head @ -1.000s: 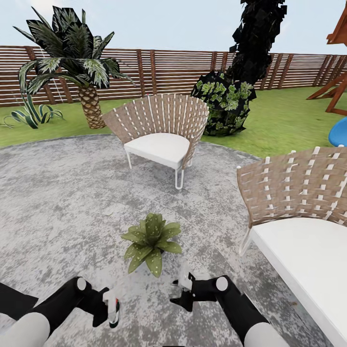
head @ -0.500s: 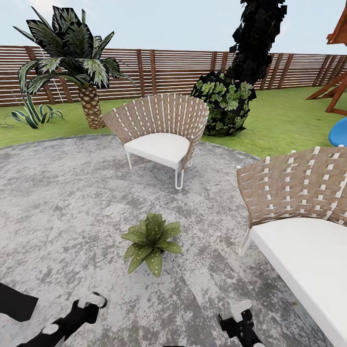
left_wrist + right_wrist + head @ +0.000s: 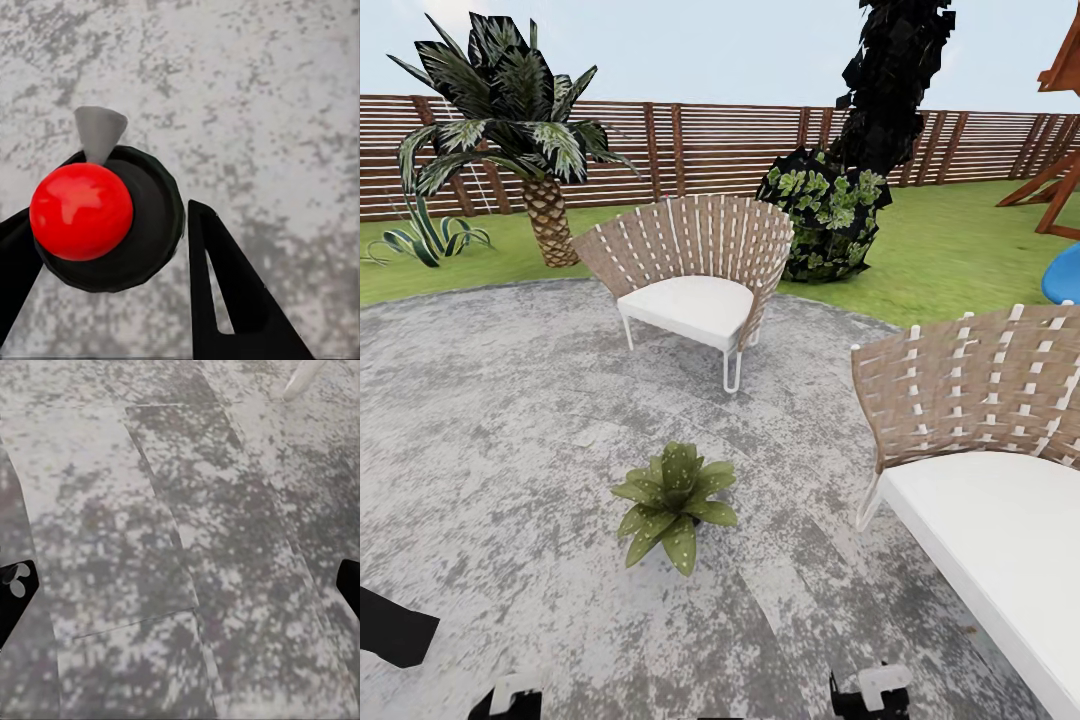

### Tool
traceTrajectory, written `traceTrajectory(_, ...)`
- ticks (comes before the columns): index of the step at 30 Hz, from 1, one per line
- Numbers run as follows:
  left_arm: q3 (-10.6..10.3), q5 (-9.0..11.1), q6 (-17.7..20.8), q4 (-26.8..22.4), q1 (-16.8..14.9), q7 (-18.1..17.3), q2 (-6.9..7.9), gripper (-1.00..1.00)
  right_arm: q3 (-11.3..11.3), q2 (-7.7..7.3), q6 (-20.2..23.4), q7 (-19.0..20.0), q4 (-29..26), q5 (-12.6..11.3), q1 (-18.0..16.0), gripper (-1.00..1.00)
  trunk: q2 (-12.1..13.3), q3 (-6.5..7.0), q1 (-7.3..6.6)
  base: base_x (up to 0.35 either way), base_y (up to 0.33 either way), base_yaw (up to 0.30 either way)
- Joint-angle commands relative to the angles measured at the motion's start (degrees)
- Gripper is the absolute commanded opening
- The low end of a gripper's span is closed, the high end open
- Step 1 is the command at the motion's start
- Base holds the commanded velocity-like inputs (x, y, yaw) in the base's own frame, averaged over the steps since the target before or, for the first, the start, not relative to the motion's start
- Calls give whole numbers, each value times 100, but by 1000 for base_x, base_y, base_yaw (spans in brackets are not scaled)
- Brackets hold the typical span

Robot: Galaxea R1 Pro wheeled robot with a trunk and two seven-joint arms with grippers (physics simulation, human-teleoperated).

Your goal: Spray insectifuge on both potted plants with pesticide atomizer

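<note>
Head view: a potted plant (image 3: 674, 503) sits on the grey patio (image 3: 480, 420), in front of a woven chair (image 3: 695, 275); a second chair (image 3: 980, 450) stands to the right.
Background: palm (image 3: 520, 120), lawn (image 3: 950, 250), fence (image 3: 700, 145).
Left gripper (image 3: 112, 270): closed around the atomizer (image 3: 112, 217), its dark fingers (image 3: 225, 300) on either side, red cap facing the wrist camera.
Right gripper (image 3: 180, 585): spread wide, holding nothing, above the patio.
Arms: barely visible at the head view's lower edge, so pose is unclear.
</note>
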Motion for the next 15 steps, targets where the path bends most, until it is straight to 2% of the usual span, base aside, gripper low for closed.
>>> traceTrajectory(1,-51,11,-12,3,9,39,1,-100,46,4,4,-60,3,32,-2,100,-2,-4,-1,0,0,0)
traceTrajectory(15,-60,10,-13,6,22,36,-7,-100,44,-3,6,-59,10,48,8,100,-2,-4,-1,0,0,0)
